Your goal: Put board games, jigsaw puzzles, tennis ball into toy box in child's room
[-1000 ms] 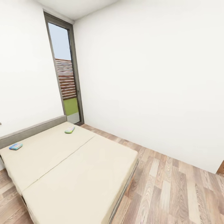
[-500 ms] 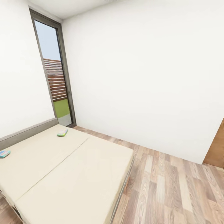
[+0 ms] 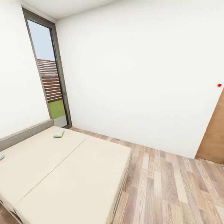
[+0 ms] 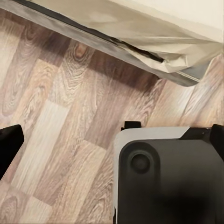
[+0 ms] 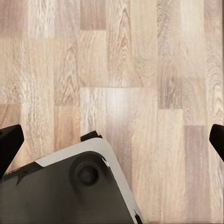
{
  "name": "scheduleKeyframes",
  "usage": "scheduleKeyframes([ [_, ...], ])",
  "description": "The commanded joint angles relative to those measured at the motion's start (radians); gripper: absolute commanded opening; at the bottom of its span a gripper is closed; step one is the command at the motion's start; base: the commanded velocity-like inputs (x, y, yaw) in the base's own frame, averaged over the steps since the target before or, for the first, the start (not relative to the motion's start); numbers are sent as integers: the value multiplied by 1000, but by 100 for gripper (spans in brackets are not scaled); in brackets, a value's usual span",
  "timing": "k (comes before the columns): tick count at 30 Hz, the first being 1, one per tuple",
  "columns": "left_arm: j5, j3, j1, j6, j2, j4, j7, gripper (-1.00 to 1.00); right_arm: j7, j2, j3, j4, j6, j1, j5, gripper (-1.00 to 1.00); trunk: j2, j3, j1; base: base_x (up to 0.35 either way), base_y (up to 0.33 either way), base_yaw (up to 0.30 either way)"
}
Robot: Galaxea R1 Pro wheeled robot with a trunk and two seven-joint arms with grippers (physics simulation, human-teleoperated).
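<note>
Both pincers are seen with fingertips spread wide apart and empty: the left pincer (image 4: 112, 140) above the wood floor (image 4: 56, 116) beside the bed's corner (image 4: 186, 70), the right pincer (image 5: 112, 140) over bare planks. One board game (image 3: 58, 134) lies far up the bed (image 3: 71, 174), another board game (image 3: 1, 156) at its left edge. Beyond, a tall window (image 3: 46, 71) is set.

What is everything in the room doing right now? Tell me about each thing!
green board game: lying flat on the bed, near the headboard.
blue board game: on the bed, cut off by the picture's edge.
bed: bare mattress, nothing else on it.
left gripper: open, empty, over the floor.
right gripper: open, empty, over the floor.
window: daylight outside.
</note>
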Motion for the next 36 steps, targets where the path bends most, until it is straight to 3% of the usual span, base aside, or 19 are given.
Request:
scheduleKeyframes([
  [1, -1, -1, 0, -3, 0, 1, 3, 100, -1, 0, 4, 1, -4, 0, -9, 100, -1, 0, 0, -64, 55, -233],
  [14, -1, 0, 0, -3, 0, 0, 3, 100, -1, -1, 4, 1, -3, 0, -10, 100, -1, 10, 0, -16, 68, -237],
  [26, -1, 0, 0, -3, 0, 0, 3, 100, -1, 0, 4, 1, -2, 0, -9, 100, -1, 12, 0, 0, 179, -56],
  [36, -1, 0, 0, -3, 0, 1, 3, 100, -1, 0, 4, 1, -3, 0, -9, 100, -1, 12, 0, 0, 145, -215],
])
